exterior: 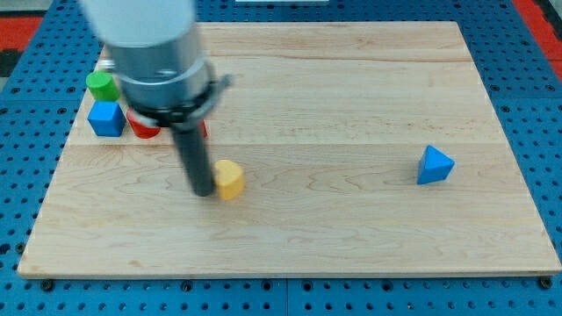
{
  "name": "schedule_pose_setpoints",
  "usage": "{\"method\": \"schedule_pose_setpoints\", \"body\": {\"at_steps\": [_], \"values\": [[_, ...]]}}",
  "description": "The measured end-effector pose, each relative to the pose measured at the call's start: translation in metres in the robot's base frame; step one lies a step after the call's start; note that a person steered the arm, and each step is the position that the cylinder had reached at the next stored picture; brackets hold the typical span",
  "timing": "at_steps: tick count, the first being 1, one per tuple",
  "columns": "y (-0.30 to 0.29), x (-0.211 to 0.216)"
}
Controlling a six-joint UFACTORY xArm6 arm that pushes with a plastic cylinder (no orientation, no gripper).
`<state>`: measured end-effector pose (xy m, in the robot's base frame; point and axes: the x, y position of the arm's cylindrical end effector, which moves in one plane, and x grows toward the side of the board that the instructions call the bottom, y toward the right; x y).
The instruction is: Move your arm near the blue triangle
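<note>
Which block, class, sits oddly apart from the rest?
The blue triangle sits alone at the view's right. My tip is beside the yellow block; green, blue cube and red cluster upper left.

One blue triangle block [435,165], one blue cube block [105,118], one green cylinder block [102,85], one yellow block [229,179], one partly hidden red block [143,125], one wooden table [351,228]

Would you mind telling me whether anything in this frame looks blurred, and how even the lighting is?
In the camera view the arm's grey body and dark rod are smeared by motion blur, my tip just left of the yellow block; the blue triangle and blue cube stay sharp; light on the wooden board is soft and even, with faint shadows, no glare.
</note>
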<state>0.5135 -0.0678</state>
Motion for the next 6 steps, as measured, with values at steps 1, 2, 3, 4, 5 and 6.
{"method": "schedule_pose_setpoints", "body": {"at_steps": [1,2,3,4,5,6], "values": [[0.052,-0.002],[0.104,0.008],[0.087,-0.060],[0.104,-0.054],[0.162,-0.035],[0.183,-0.018]]}}
